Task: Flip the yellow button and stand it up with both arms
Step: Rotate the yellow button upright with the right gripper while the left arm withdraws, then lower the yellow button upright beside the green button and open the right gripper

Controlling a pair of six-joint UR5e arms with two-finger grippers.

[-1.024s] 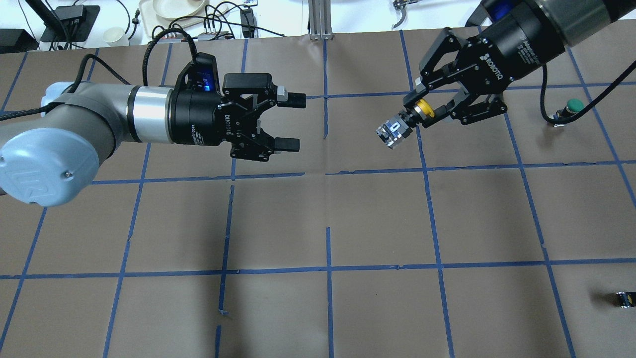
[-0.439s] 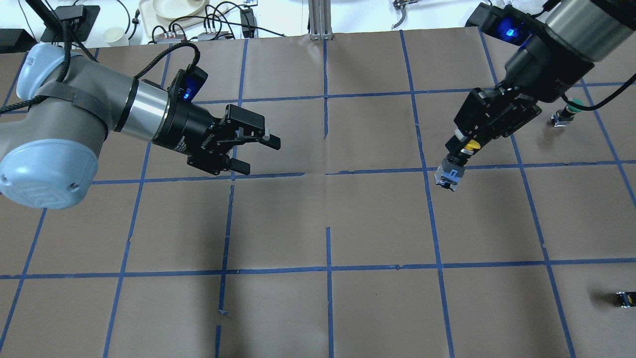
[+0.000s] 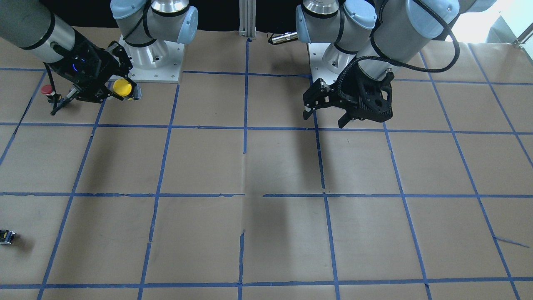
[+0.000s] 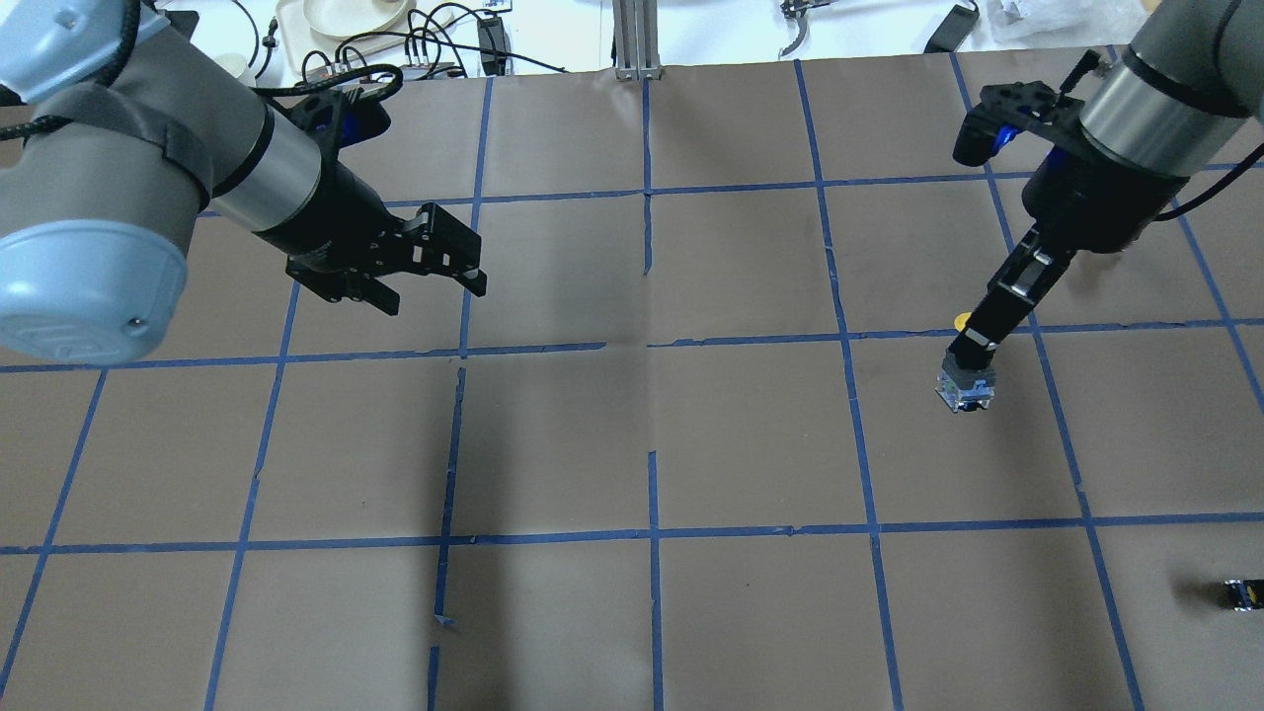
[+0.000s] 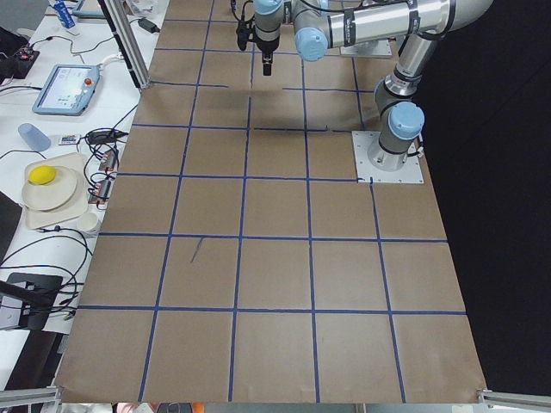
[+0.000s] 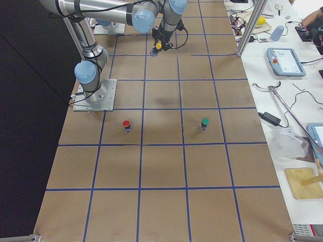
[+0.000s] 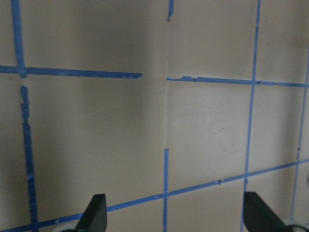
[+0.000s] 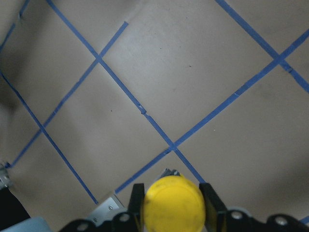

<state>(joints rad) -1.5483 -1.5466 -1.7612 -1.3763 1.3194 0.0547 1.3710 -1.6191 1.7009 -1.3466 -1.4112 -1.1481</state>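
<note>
You have one yellow button [image 3: 122, 87], two grippers, and two other pieces on the tabletop [image 4: 750, 444]: one red-capped button and one green-capped button. The red-capped button stands near your right gripper [image 4: 976, 344]. The green-capped button stands well apart.

The right fingers [image 8: 137, 200] are clenched on the yellow button from both sides. Its cap faces the wrist and its grey body sticks out past the fingertips, high over the tabletop. It does not touch. Your left gripper [image 4: 434, 293] hovers well apart, fingers released and spread wide around nothing.
</note>
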